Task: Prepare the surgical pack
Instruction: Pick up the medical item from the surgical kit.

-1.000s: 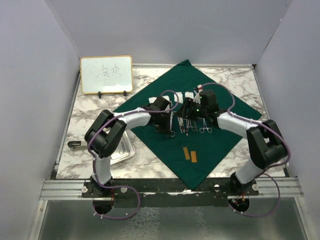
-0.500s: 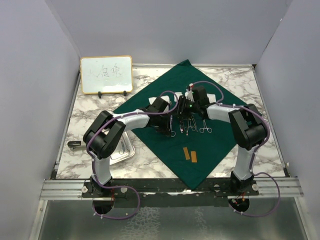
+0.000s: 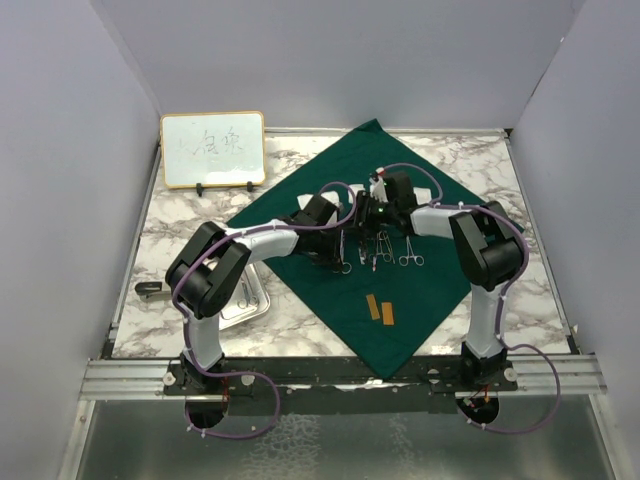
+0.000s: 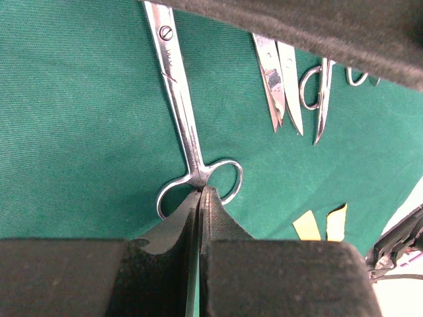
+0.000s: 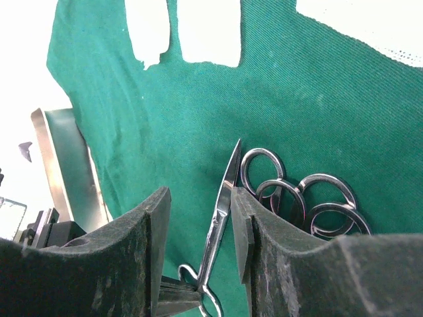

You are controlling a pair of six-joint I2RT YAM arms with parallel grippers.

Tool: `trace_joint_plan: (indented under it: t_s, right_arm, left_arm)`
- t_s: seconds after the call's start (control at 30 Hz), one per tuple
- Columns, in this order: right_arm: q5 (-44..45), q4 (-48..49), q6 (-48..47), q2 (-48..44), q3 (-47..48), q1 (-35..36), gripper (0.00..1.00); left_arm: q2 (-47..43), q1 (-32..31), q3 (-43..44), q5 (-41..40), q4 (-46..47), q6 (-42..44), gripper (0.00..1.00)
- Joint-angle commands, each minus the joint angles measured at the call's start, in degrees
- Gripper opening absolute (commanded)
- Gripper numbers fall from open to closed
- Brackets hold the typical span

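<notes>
The dark green drape lies spread as a diamond on the marble table. A row of silver instruments lies at its middle. The leftmost is a pair of scissors. My left gripper is shut, its tips touching the point where the scissors' two finger rings meet. My right gripper is open and straddles the scissors' blade, which lies close to its right finger. Ring handles of other instruments lie just right of that finger. White gauze squares rest on the drape beyond.
A small steel tray sits on the marble left of the drape, beside the left arm. Two tan strips lie on the drape's near part. A wood-framed whiteboard stands at the back left. Grey walls enclose the table.
The right arm has swung left, bringing its gripper over the scissors' blade, and its jaws have narrowed. The left arm and scissors have stayed put.
</notes>
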Motion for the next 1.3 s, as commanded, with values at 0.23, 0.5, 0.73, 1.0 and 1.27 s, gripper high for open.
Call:
trace_joint_plan:
  t_s: [0.23, 0.5, 0.73, 1.0, 1.27]
  right_arm:
    - [-12.8, 16.8, 7.1, 2.9, -5.4, -0.7, 0.43]
    - [-7.1, 3.4, -2.7, -7.7, -2.8, -1.1, 0.45]
    - [1.4, -10.1, -12.0, -18.1, -1.4, -3.4, 0.48]
    - [-4.5, -9.2, -13.0, -26.1, -11.6, -4.5, 0.49]
    - [-9.6, -2.8, -6.7, -26.0, -20.0, -4.4, 0.43]
  left_arm:
    - [4.6, -1.0, -2.2, -9.1, -8.6, 4.4, 0.00]
    - [0.2, -1.0, 4.5, -8.1, -12.1, 6.5, 0.20]
    - [-1.4, -1.0, 12.8, -5.3, -14.8, 7.1, 0.39]
    - [-3.8, 1.1, 10.4, -4.6, -16.9, 7.1, 0.41]
    - [-4.7, 4.6, 2.1, 1.1, -11.3, 4.4, 0.34]
